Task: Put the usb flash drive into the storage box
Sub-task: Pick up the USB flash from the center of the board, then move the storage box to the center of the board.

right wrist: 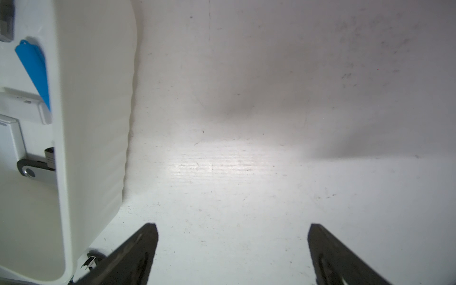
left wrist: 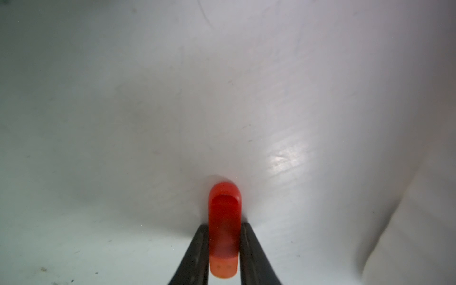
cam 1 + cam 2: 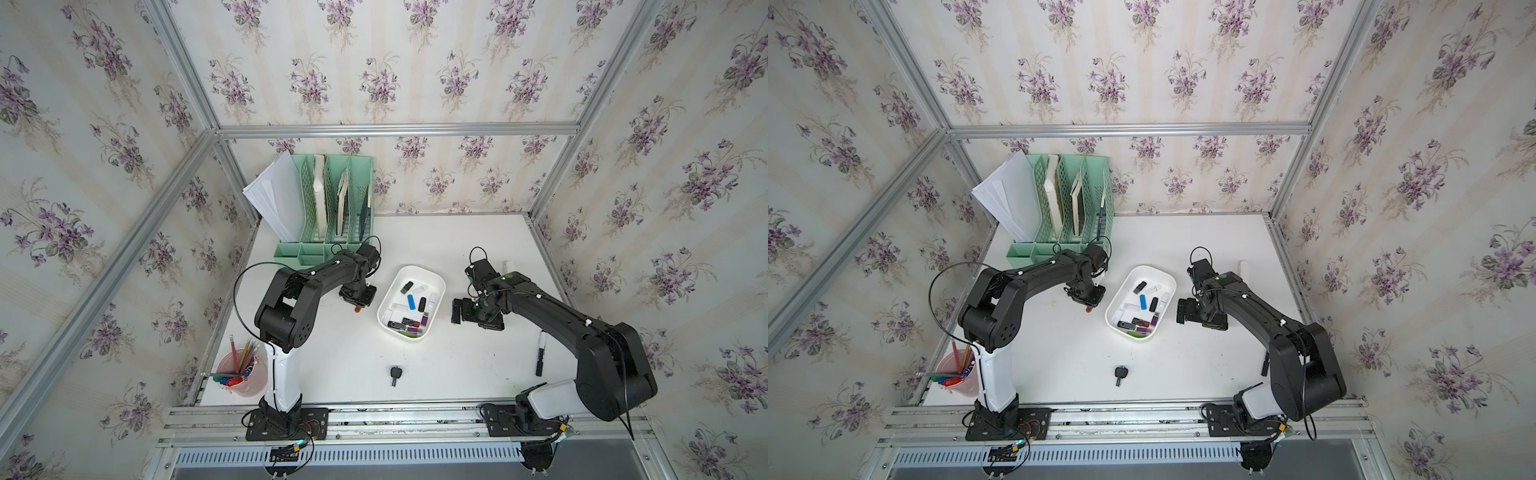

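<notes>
The usb flash drive [image 2: 224, 217] is small, orange-red and round-ended. The left gripper [image 2: 224, 225] pinches it tight, just beside the white storage box [image 3: 392, 297], maybe touching the table [image 2: 123, 98]. The right gripper [image 1: 233, 225] is spread wide and holds nothing.

The usb flash drive [image 2: 224, 229] is orange-red, the storage box [image 3: 439, 291] white, the wallpaper [image 3: 374, 83] violet-flowered.
</notes>
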Tool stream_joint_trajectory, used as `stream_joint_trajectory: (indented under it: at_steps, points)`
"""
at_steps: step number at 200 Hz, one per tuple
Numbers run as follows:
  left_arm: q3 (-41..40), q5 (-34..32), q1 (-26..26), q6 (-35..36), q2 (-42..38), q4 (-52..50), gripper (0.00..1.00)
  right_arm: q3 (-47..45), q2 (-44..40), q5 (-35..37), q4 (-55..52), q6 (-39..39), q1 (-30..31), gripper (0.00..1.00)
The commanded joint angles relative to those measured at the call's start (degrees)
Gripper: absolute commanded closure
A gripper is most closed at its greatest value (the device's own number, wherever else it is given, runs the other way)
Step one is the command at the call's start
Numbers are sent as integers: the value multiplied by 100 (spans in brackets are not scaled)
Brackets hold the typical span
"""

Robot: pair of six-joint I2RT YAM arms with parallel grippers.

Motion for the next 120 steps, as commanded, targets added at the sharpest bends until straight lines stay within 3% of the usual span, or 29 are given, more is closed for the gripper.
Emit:
stream_joint_trajectory:
  at_steps: [1, 49, 120]
  points:
    - [-44, -76, 11, -61, 60, -374, 77, -19, 25, -3, 7, 3, -4, 0]
    - [154, -153, 6, -73, -113, -641, 78, -26, 131, 96, 68, 45, -76, 0]
    - [1016, -160, -60, -194, -862, -1462, 78, 512, 663, 200, 333, -178, -864, 0]
